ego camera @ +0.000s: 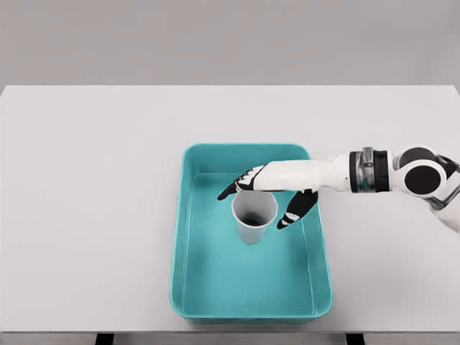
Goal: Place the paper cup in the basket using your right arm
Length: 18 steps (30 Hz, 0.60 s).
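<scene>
Head view | right robot hand fingers spread, around paper cup rim | over basket

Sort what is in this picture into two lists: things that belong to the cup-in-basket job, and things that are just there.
Belongs to the job:
paper cup, upright inside the basket
teal basket
right hand, over the basket beside the cup

Just there:
white table, which bears the basket; nothing else lies on it
</scene>
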Each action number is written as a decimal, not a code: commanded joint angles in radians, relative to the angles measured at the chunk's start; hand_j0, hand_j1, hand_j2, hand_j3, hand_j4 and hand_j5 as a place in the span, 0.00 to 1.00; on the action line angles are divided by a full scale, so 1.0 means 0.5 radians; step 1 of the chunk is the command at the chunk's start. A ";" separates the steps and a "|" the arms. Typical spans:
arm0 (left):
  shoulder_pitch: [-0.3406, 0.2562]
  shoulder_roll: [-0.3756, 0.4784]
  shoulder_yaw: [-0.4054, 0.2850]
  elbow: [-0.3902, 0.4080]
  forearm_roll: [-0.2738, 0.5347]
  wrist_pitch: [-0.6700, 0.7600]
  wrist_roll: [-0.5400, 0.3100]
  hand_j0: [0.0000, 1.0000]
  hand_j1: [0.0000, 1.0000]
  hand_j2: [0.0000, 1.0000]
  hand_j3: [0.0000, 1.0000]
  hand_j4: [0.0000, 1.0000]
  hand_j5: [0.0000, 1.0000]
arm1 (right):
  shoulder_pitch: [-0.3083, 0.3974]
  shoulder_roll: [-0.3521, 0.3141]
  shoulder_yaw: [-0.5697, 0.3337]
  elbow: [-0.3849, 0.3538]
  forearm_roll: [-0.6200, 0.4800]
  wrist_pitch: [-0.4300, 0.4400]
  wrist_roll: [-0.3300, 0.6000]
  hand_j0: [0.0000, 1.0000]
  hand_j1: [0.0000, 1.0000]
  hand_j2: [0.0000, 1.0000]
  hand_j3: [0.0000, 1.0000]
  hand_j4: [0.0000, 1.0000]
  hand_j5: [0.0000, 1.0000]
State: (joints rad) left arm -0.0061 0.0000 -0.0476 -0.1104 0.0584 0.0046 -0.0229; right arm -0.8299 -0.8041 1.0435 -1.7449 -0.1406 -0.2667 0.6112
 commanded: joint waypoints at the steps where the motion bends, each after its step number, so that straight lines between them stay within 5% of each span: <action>1: 0.000 0.000 0.000 0.000 0.003 0.000 0.000 1.00 1.00 1.00 1.00 1.00 1.00 | 0.000 -0.006 -0.001 -0.008 -0.010 0.000 -0.001 0.99 0.99 0.99 0.99 0.99 0.99; 18: 0.000 0.000 0.000 0.000 0.000 0.000 0.000 1.00 1.00 1.00 1.00 1.00 1.00 | -0.028 -0.116 -0.105 -0.017 -0.016 -0.028 -0.001 0.99 0.99 0.99 0.99 0.99 0.99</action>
State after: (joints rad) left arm -0.0061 0.0000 -0.0476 -0.1104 0.0583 0.0046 -0.0229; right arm -0.8452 -0.8520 1.0040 -1.7529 -0.1428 -0.2799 0.6112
